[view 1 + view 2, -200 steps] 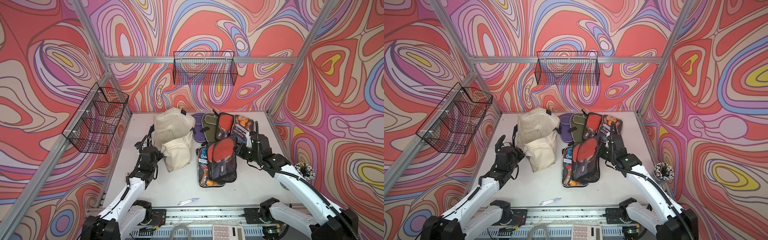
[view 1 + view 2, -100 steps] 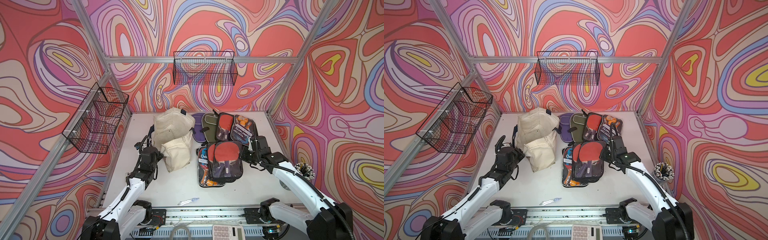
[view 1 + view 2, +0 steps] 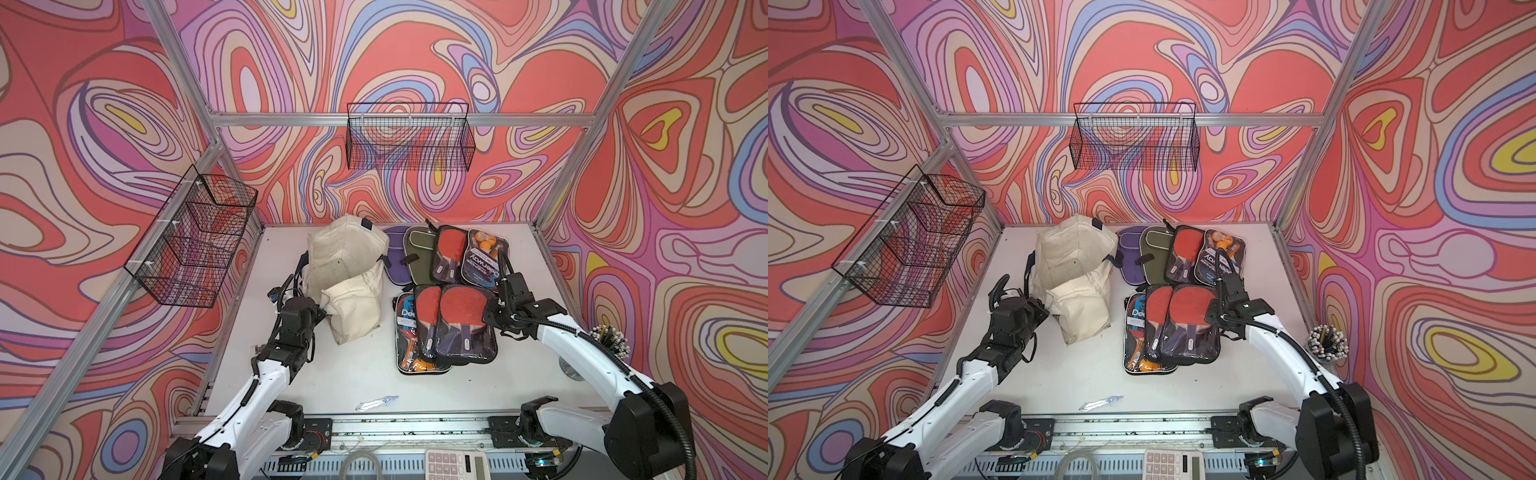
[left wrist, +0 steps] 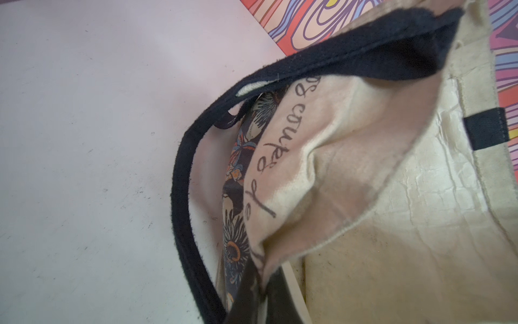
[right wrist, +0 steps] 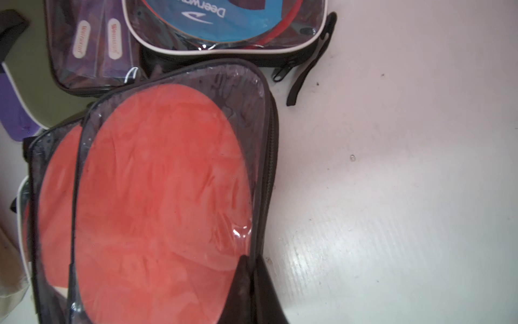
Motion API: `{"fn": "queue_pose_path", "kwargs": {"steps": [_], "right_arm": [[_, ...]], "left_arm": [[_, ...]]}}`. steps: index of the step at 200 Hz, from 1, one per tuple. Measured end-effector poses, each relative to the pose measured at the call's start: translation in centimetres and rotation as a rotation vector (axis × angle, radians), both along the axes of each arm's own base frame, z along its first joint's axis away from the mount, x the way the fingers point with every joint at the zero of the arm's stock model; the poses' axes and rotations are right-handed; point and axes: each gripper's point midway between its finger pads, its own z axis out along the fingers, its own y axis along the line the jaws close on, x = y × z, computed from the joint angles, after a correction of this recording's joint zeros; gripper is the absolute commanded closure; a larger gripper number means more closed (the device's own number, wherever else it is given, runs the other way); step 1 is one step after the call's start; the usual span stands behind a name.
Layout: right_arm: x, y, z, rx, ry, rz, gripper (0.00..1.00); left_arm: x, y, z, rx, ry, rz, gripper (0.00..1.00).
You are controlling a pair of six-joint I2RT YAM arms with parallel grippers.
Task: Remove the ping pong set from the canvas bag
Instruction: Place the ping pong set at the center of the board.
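White worktop (image 3: 357, 374), and close to its front edge you've got a little clear plastic scrap (image 3: 376, 402) lying on its own. Further in, your left gripper (image 3: 325, 309) is pinched tight on the canvas bag (image 3: 345, 257). In the left wrist view a fold of cream cloth runs right into the closed jaws, next to the navy strap handle (image 4: 180, 182). The bag is slumped on its side in the left half of the worktop, reaching toward the back edge.

Your right gripper (image 3: 487, 316) is clamped on the zipped rim of the ping pong set (image 3: 461, 320), the clear case with two red paddles. That set is fully out of the bag, just beside it in the right half. It lies flat on top of another packed set (image 3: 405, 322).

Behind those, along the back edge, you have two more sets (image 3: 449, 253) plus a green cover (image 3: 417, 249) and a purple cover (image 3: 395, 249).
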Motion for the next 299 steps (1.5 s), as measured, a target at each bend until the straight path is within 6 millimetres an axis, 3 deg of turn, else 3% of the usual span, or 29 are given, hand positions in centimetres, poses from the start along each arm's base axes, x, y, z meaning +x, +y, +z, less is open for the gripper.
{"fn": "queue_pose_path", "kwargs": {"steps": [107,191,245,299], "right_arm": [[-0.1,-2.2,-3.3,-0.101,0.11,-0.039,1.0],[0.1,-3.4,-4.7,-0.133,0.137,-0.068,0.98],[0.2,-3.5,-5.1,-0.131,0.133,-0.076,0.79],[0.8,-3.2,-5.0,-0.114,0.109,-0.078,0.4]], "left_arm": [[-0.7,0.7,0.9,-0.006,-0.033,0.018,1.0],[-0.8,1.2,0.8,-0.01,-0.027,0.03,1.0],[-1.0,1.3,0.6,-0.013,-0.026,0.03,1.0],[-1.0,1.4,0.6,-0.014,-0.029,0.033,1.0]]}}
